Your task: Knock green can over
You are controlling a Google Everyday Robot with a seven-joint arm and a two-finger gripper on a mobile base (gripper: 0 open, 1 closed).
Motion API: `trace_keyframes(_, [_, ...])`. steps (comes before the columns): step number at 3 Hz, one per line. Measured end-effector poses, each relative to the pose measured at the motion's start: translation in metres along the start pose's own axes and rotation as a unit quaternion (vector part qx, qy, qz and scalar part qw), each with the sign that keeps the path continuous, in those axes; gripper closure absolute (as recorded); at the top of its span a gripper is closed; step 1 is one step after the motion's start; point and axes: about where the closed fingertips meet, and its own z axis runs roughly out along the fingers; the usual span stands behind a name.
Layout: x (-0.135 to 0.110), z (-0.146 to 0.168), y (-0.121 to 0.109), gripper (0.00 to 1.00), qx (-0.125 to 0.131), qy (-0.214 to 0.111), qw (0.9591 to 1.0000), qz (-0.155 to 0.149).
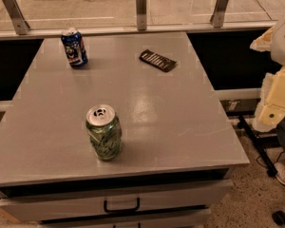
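Note:
The green can [104,132] stands upright on the grey table [180,127], near the front edge and left of the middle. It has a green patterned, slightly dented body and a silver top with a pull tab. My gripper [274,106] shows as pale cream parts at the right edge of the view. It is beyond the table's right side, well away from the can and touching nothing on the table.
A blue can [74,48] with white and red markings stands upright at the table's back left. A dark flat packet [157,60] lies at the back, right of the middle. A glass railing with metal posts [141,7] runs behind the table. Drawers [121,204] sit under the front edge.

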Motion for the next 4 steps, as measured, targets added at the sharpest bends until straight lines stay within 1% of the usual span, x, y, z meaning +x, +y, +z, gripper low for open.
trace_keyframes(1, [0.0,0.0,0.0,0.0,0.0,0.0,1.0,0.0])
trace_keyframes(2, [-0.016,0.013,0.011,0.0,-0.018,-0.04,0.9991,-0.001])
trace_keyframes(3, [-0.058,0.043,0.028,0.0,-0.049,-0.128,0.9904,-0.017])
trace_keyframes(4, [-0.113,0.066,0.045,0.0,-0.084,-0.233,0.9684,-0.031])
